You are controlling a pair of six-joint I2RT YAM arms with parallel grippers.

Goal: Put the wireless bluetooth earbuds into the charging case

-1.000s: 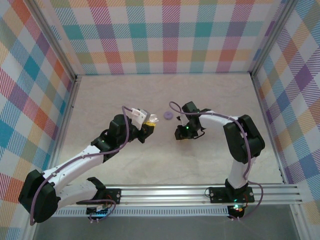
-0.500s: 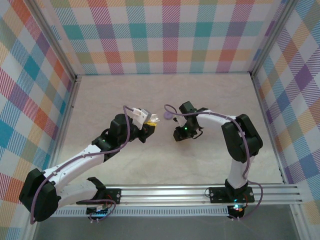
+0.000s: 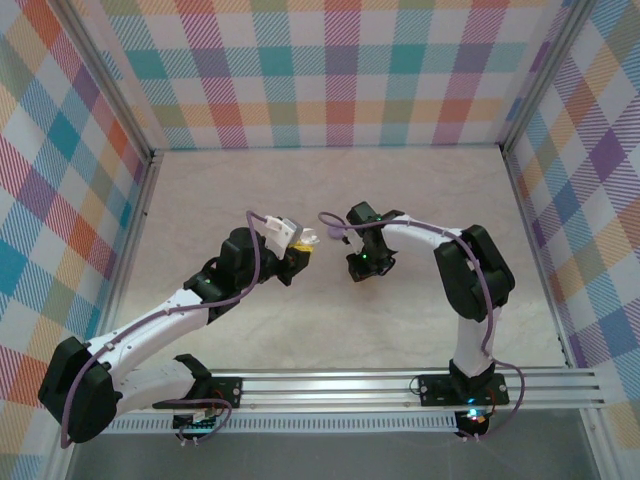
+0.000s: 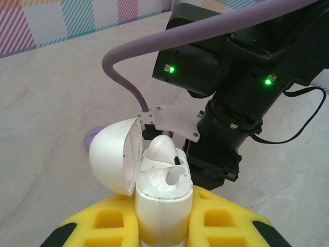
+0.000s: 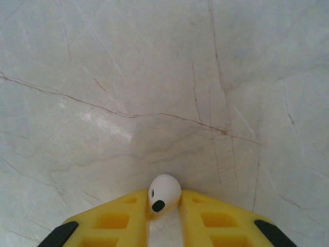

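Observation:
My left gripper (image 4: 163,203) is shut on the white charging case (image 4: 163,193), which it holds upright with the lid (image 4: 115,154) swung open to the left. One white earbud (image 4: 162,149) sits in the far slot; the near slot (image 4: 172,177) is empty. My right gripper (image 5: 164,203) is shut on another white earbud (image 5: 164,194), which pokes out between the yellow fingertips above the bare table. In the top view the right gripper (image 3: 360,268) hangs just right of the left gripper (image 3: 298,246) and the case (image 3: 311,237).
A pale purple rounded piece (image 4: 92,137) lies on the table just behind the open lid. The right arm's black wrist (image 4: 226,77) looms close behind the case. Checked walls (image 3: 340,70) ring the marble tabletop (image 3: 250,190).
The right arm has swung left, closer to the case, and now partly covers the purple disc in the top view. The left arm has stayed still.

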